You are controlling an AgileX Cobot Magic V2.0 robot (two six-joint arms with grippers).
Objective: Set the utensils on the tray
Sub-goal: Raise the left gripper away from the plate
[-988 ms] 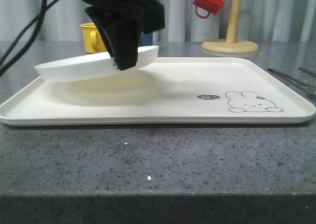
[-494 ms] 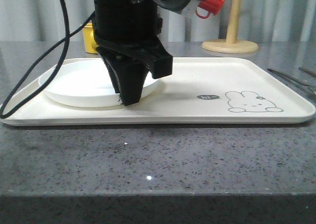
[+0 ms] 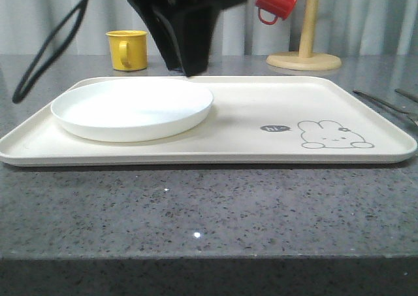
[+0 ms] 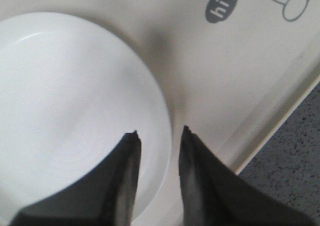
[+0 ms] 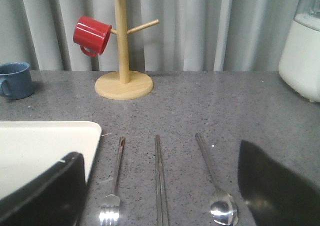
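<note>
Nearby, fork point(image 5: 112, 196), chopsticks point(image 5: 159, 186), spoon point(image 5: 217, 191) lie off tray point(image 5: 45, 146), on table point(image 5: 200, 106).

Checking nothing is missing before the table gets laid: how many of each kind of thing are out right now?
Mugs: 3 (red, yellow, blue)
Fork: 1
Chopsticks: 1 pair
Spoon: 1
Plate: 1
Tray: 1
Mug tree: 1
Total: 9
</note>
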